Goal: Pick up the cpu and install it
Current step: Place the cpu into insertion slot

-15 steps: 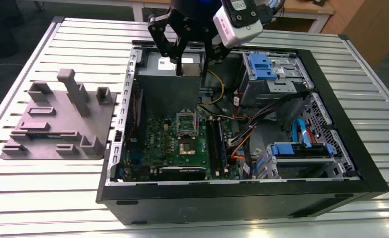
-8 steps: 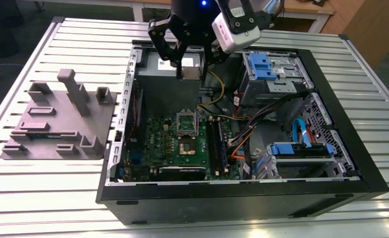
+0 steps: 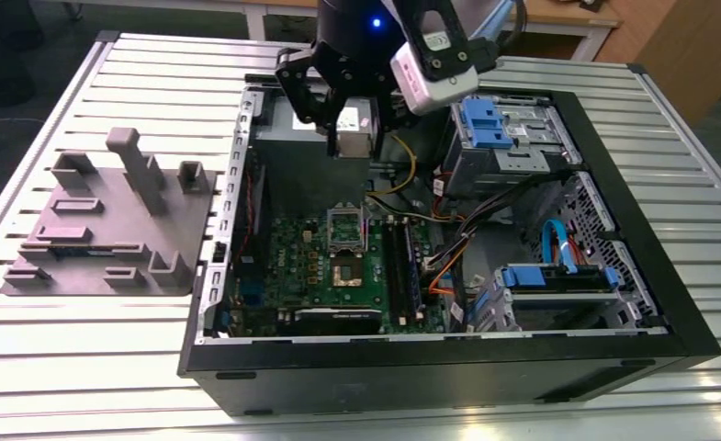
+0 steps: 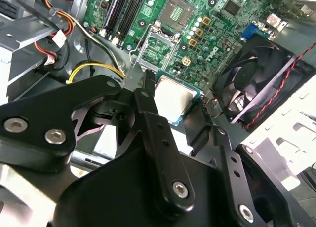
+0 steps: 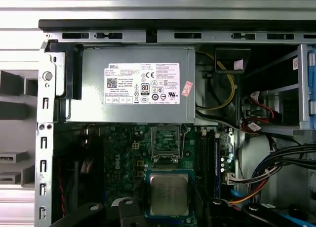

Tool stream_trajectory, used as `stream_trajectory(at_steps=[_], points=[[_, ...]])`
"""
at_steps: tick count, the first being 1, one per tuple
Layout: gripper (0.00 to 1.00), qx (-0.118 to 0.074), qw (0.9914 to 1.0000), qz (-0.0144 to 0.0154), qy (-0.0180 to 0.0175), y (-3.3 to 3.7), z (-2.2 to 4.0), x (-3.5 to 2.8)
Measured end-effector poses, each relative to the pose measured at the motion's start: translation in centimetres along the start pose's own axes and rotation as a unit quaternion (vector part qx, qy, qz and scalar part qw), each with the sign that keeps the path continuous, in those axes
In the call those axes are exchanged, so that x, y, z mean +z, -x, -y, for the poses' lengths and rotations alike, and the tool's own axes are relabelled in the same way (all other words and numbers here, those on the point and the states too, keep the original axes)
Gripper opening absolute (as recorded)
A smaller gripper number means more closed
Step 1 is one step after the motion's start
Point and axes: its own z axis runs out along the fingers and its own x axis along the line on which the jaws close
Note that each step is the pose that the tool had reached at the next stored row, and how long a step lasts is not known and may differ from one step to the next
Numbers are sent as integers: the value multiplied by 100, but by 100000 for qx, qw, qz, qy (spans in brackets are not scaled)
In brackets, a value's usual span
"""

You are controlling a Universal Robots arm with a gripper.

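You've got the cpu (image 5: 169, 194) gripped in the claw (image 4: 174, 102), one finger on each of two opposite edges. The chip is small, flat and square, with a silver-grey lid and a green rim. It hangs clear of the green motherboard (image 3: 335, 276), inside the open case (image 3: 446, 367). In the exterior view the claw sits near the power supply (image 5: 131, 84) end. The socket frame (image 3: 345, 228) is apart from the chip. Fan (image 4: 261, 79) and cables (image 3: 452, 262) flank the board. A grey fixture (image 3: 109, 225) sits on the worktop (image 3: 91, 367), outside the case at the exterior view's left.
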Motion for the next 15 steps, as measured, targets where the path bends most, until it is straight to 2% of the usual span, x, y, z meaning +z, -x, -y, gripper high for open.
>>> stream_trajectory(at_steps=[7,9,15], points=[[47,1310,99991,64,-49,12,15,96],[47,1256,99992,58,-56,13,36,132],[47,471,99999,20,-61,62,41,240]])
